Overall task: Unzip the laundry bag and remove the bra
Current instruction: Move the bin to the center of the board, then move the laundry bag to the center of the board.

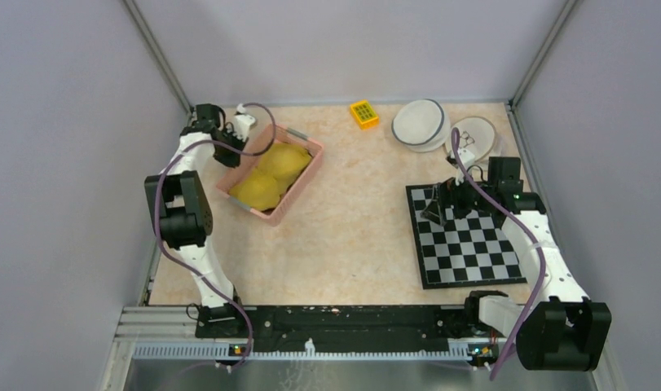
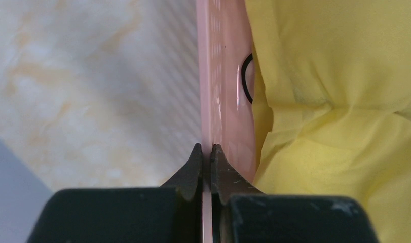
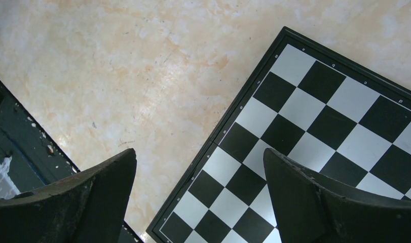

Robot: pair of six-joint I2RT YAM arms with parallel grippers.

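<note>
Left gripper [image 2: 203, 150] is pinched shut on the pink basket [image 2: 224, 76] wall. The laundry bag [image 1: 419, 122] sits about 9 o'clock from the wide-open right gripper [image 3: 197, 154], and the left arm's nearer.

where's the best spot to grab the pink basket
Its thin upright rim, from above, one finger outside and one inside. The wall is narrow enough to pinch, and yellow cloth fills the inside. The left gripper is shut on it that way.
</note>
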